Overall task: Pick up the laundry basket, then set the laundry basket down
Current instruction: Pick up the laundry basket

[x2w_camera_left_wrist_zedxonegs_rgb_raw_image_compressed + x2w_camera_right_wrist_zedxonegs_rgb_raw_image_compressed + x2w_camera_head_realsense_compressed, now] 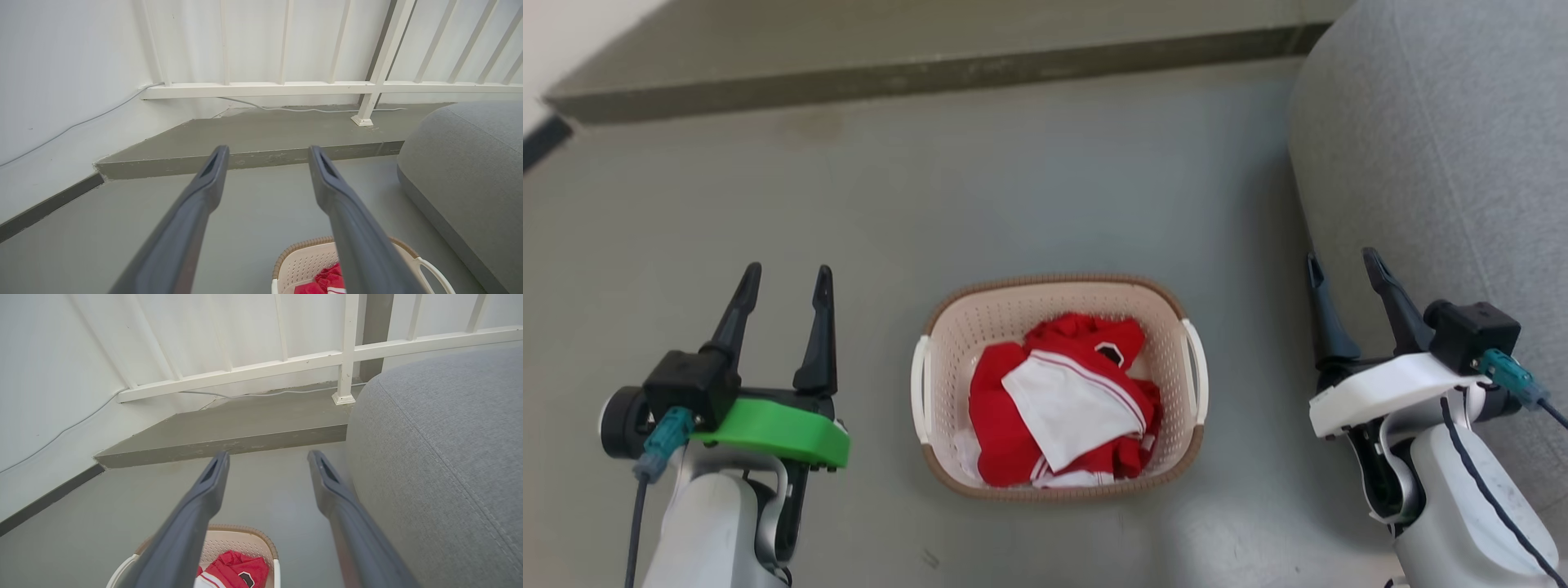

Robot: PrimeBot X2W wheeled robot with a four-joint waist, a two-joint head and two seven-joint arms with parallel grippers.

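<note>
The laundry basket (947, 327) rests on the grey floor, cream with perforated walls, a brown rim and two white side handles. Red and white clothes (1062, 400) lie crumpled inside it. My left gripper (786, 278) hovers open to the basket's left, well apart from it. On the other side my right gripper (1342, 265) stands open, close to the grey cushion. In the left wrist view the basket (302, 261) peeks in at the bottom behind my left gripper (267, 152). The right wrist view has the basket (237, 543) low between the fingers of my right gripper (267, 457).
A large grey fabric cushion (1437, 163) fills the right side. A raised concrete step (915, 69) runs along the far side, with a white railing (286, 87) and a cable (310, 109) on it. A white wall (61, 81) stands to the left.
</note>
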